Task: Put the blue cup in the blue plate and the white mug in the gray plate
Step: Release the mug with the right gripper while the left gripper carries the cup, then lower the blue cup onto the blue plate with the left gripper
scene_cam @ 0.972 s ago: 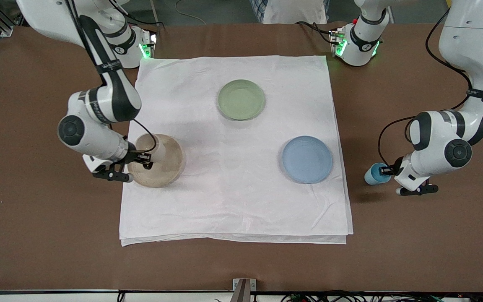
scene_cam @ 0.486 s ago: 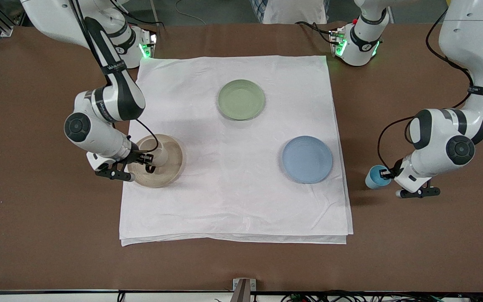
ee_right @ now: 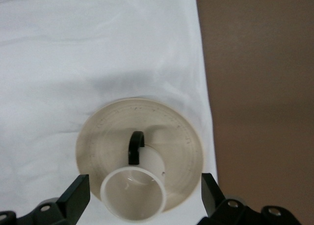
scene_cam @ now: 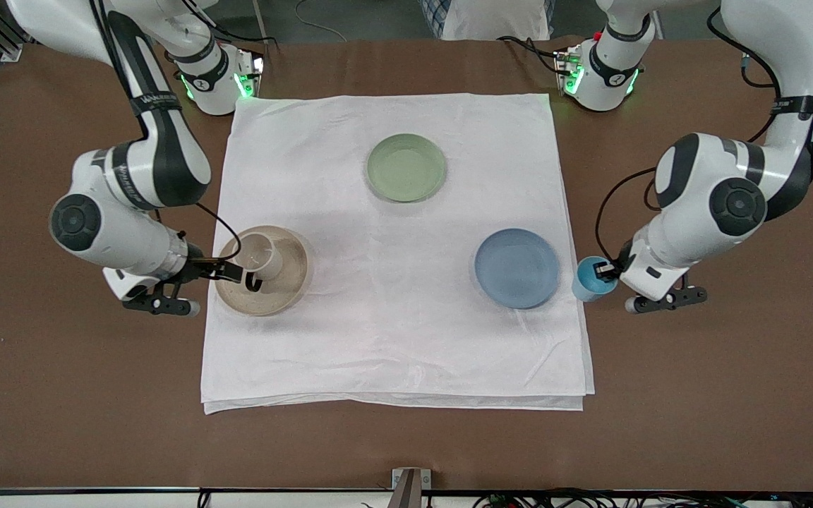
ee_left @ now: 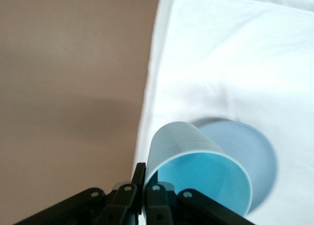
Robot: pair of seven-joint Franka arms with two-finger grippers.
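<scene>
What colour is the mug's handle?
Dark, near black, against the cream cylindrical mug standing on the beige ringed plate. The right wrist view shows it best.

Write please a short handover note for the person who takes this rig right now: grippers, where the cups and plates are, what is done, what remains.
Right gripper: fingers open, raised clear of the white mug, not touching it.
White mug stands on the gray plate: that half is done.
Left gripper: shut on the blue cup, held over the cloth's edge beside the blue plate.
Left to do: carry the blue cup over the blue plate, set it down, release.
</scene>
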